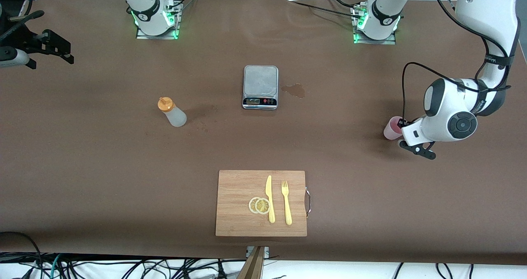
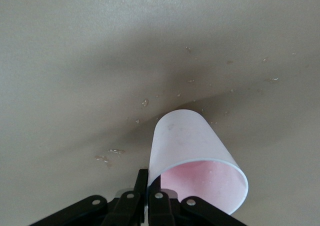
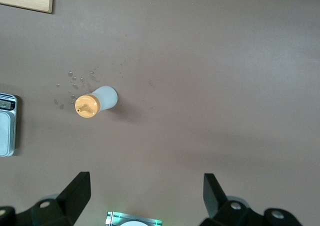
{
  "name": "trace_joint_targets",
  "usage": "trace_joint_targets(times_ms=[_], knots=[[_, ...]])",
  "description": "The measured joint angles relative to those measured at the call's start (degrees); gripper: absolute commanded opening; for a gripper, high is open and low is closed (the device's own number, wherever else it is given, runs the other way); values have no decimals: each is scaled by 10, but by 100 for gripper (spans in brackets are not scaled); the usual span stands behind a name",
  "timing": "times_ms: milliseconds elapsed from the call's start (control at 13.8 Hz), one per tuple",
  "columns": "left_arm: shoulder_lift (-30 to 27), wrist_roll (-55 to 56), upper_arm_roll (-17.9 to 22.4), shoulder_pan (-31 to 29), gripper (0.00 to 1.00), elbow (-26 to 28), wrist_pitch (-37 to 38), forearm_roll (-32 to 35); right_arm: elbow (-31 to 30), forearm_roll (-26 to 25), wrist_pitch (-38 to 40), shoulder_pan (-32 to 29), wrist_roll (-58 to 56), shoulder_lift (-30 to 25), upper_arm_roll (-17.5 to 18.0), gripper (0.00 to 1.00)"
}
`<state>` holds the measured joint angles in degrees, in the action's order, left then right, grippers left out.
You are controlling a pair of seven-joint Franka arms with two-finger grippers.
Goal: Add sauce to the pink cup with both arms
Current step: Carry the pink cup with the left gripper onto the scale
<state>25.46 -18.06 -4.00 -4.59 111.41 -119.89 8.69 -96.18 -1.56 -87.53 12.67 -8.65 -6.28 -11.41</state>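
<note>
Low at its table end, the left gripper [image 2: 148,196] pinches the pink cup's [image 2: 190,146] rim.

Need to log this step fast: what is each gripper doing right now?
Left gripper: shut on the rim of the pink cup.
Right gripper: open, holding nothing, high up, well off to one side of the sauce bottle.

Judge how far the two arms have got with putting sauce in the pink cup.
Early stage. Done: the left tool has shut on the rim of the pink cup, near the left arm's end of the table. In hand: only that grip. Left: the sauce bottle stands untouched toward the right arm's end; the right tool hangs open well off to one side of it. Gripping the bottle, bringing it to the cup and squeezing remain.
</note>
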Motion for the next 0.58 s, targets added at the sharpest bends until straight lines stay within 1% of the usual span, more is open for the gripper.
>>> trace_joint_targets(times_ms=[145, 218, 363, 509, 581], knots=[[-4, 0, -5, 2, 0, -9, -1, 0, 0, 0, 0, 0, 0, 0, 0, 100], [-9, 0, -16, 2, 0, -14, 2, 0, 0, 0, 0, 0, 0, 0, 0, 100], [-26, 22, -69, 3, 0, -31, 41, 0, 0, 0, 0, 0, 0, 0, 0, 100], [-37, 97, -137, 5, 0, -54, 98, -5, 0, 0, 0, 1, 0, 0, 1, 100], [-39, 136, -172, 7, 0, -64, 118, -21, 0, 0, 0, 1, 0, 0, 2, 100]])
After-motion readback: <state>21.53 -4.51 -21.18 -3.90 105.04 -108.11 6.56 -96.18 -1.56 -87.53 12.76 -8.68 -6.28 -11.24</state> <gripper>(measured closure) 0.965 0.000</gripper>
